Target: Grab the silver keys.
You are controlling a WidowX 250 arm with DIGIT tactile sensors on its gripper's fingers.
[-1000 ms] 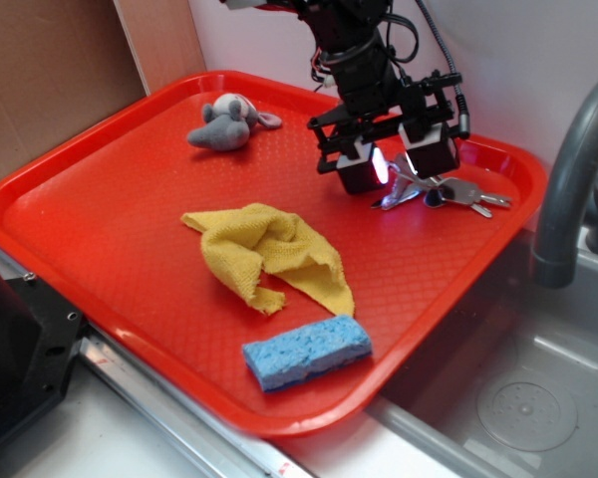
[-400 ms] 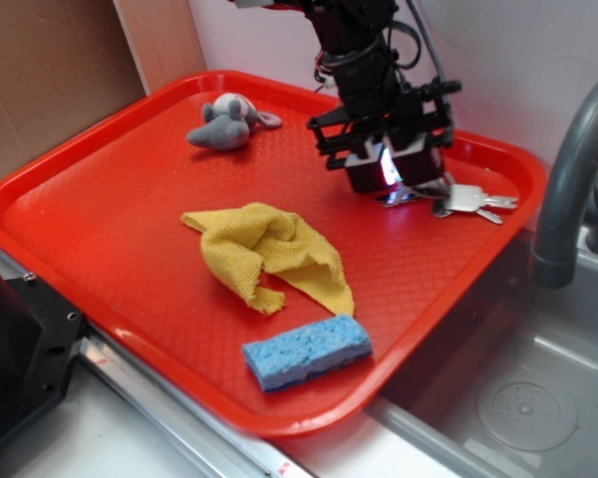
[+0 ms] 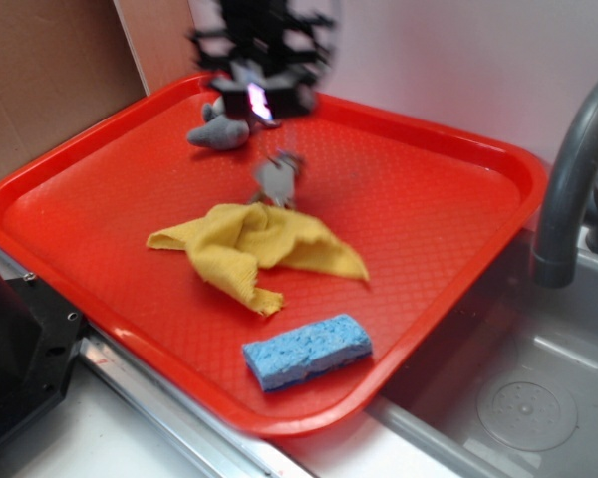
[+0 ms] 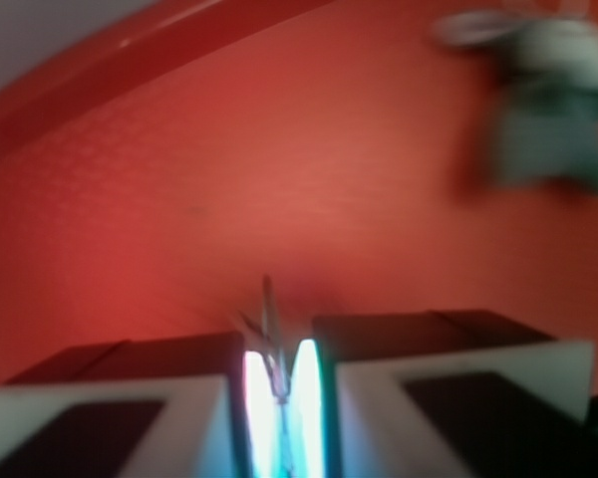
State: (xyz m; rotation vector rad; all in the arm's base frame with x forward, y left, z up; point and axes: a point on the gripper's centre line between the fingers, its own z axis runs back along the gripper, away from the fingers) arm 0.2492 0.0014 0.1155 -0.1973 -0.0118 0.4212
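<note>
Red tray takes up most of the frame, sink and grey faucet on its right side. On the tray: yellow cloth mid-tray, blue sponge near the front edge, grey toy mouse at the back left.

Hand is up above the tray, between the toy mouse and the cloth, and motion-blurred in the exterior view. Wrist view shows the two fingers pressed nearly together, pinching a thin sliver of metal between the pads. The silver keys hang below the hand, clear of the tray, just above the back edge of the cloth. The bunch dangles; only one piece looks clamped.

Grab looks done, so the risks are all about keeping it:
- Thin pinch on one flat key or the ring. Smooth metal on the pads, so it could slide out.
- Blur suggests fast motion. A swinging bunch adds load to that small contact.
- Keys hang low near the cloth. A sweep across could snag it and drag it, or pull the keys loose.
- Toy mouse sits off to the side of the hand. A descent toward it could bump it.
</note>
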